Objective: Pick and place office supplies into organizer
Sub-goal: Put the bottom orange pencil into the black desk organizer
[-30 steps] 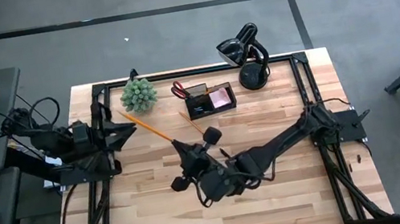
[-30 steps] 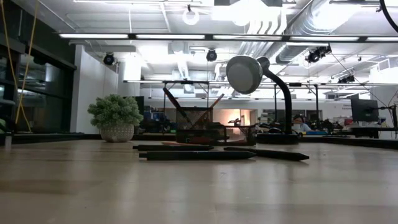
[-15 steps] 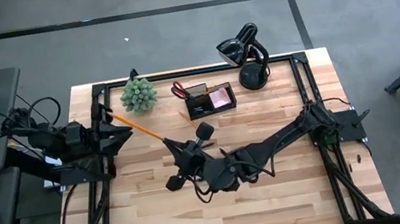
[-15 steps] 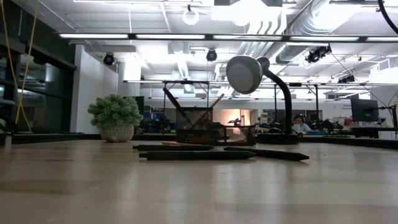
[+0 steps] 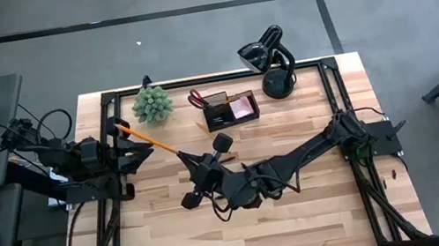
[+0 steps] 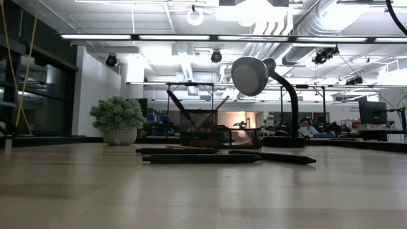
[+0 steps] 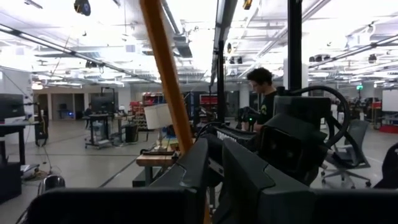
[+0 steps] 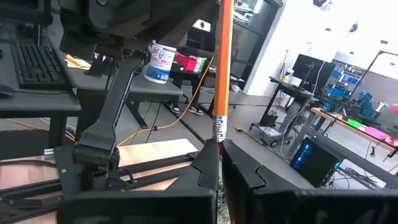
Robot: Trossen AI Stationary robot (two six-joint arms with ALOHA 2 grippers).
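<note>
The worktop carries the organizer near its far edge. Short of it, only the right hand clamps one orange pencil in mid-air: left hand shut beside it, right hand on the eraser end. Apparently a handover; next, the left should take hold, then the right release.

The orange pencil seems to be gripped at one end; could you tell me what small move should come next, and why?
Probably the left gripper should take hold, then the right let go. Only the right gripper is shut on the orange pencil, raised off the table, and the left gripper is close beside it, so it looks placed to take it over.
</note>
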